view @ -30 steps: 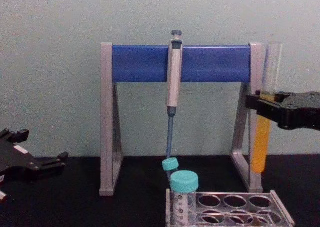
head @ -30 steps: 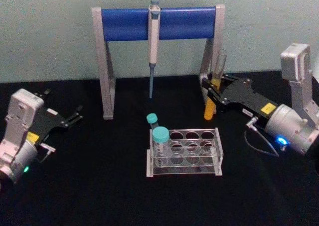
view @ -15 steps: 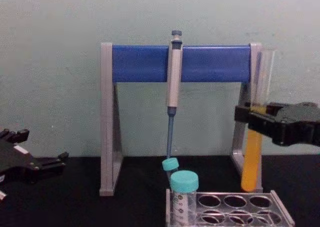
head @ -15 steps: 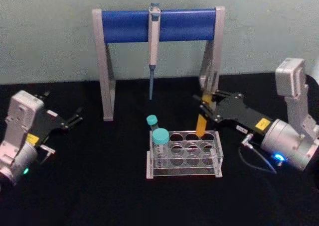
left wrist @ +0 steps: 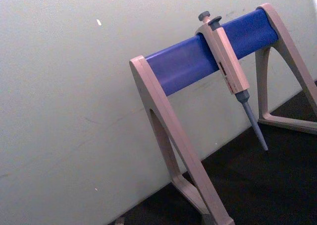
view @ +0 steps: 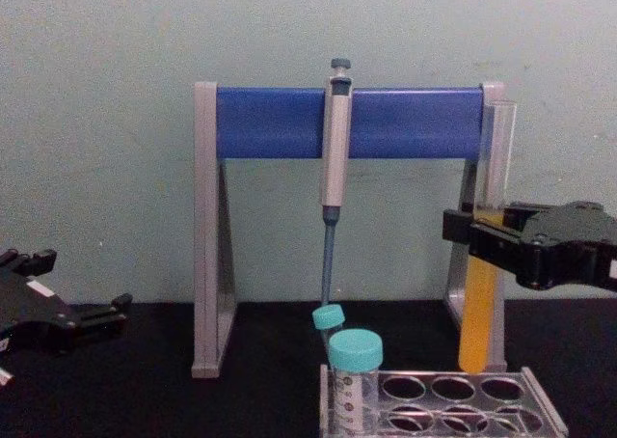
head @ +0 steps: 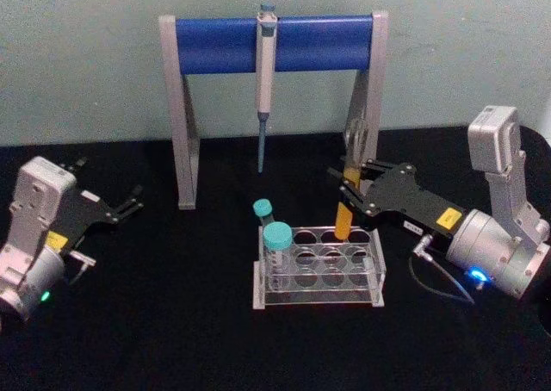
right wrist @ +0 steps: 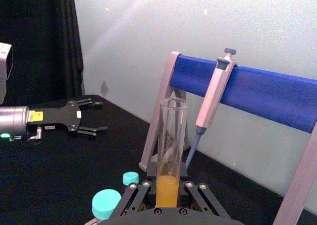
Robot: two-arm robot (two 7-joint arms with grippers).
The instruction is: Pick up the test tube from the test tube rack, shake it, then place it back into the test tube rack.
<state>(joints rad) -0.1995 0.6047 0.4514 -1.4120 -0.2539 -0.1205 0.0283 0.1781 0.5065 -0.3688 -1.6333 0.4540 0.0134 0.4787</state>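
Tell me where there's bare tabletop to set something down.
Free: black tabletop between the open left gripper and the clear plastic rack, and the strip in front of the rack. Crowded: over the rack's back, where the right gripper holds the orange-filled glass tube.

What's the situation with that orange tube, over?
Right claw shut on test tube, upright, just over back row of test tube rack. Left claw open, parked far left. Capped vials at rack's left end, not blocking.
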